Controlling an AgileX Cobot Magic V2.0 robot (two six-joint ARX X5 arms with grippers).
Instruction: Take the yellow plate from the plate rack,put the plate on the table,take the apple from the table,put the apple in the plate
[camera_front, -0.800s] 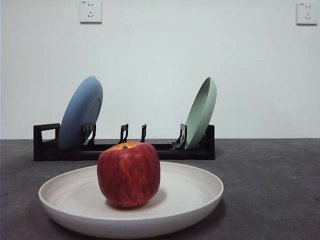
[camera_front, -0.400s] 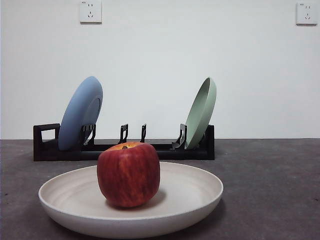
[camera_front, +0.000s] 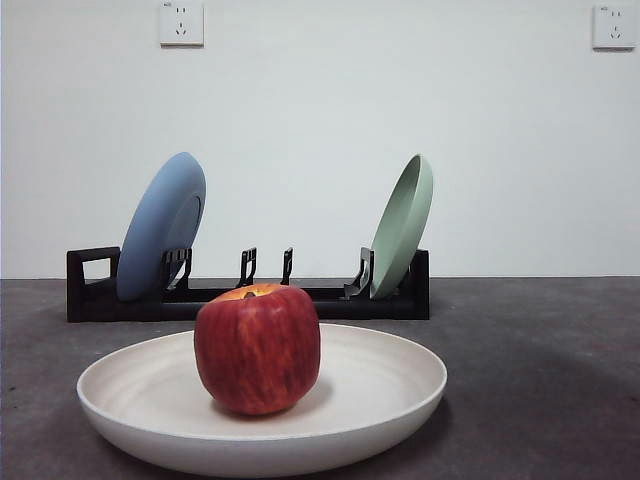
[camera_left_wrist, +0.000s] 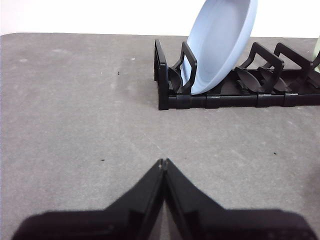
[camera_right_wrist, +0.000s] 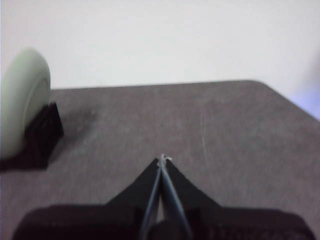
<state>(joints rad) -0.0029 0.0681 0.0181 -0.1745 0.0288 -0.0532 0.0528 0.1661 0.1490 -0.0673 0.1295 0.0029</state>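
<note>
The dark red apple (camera_front: 257, 348) sits in the middle of the cream yellow plate (camera_front: 400, 385), which lies flat on the dark grey table (camera_front: 540, 380) close to the front camera. Behind them stands the black plate rack (camera_front: 90, 290) (camera_left_wrist: 170, 95) (camera_right_wrist: 42, 135). No arm shows in the front view. My left gripper (camera_left_wrist: 164, 162) is shut and empty above bare table, short of the rack's handle end. My right gripper (camera_right_wrist: 162, 159) is shut and empty too, off the rack's other end.
A blue plate (camera_front: 160, 225) (camera_left_wrist: 220, 45) leans in the rack near its loop handle, and a pale green plate (camera_front: 403, 225) (camera_right_wrist: 22, 100) leans at the opposite end. The table's rounded far corner (camera_right_wrist: 260, 85) shows in the right wrist view. Two wall sockets hang on the white wall.
</note>
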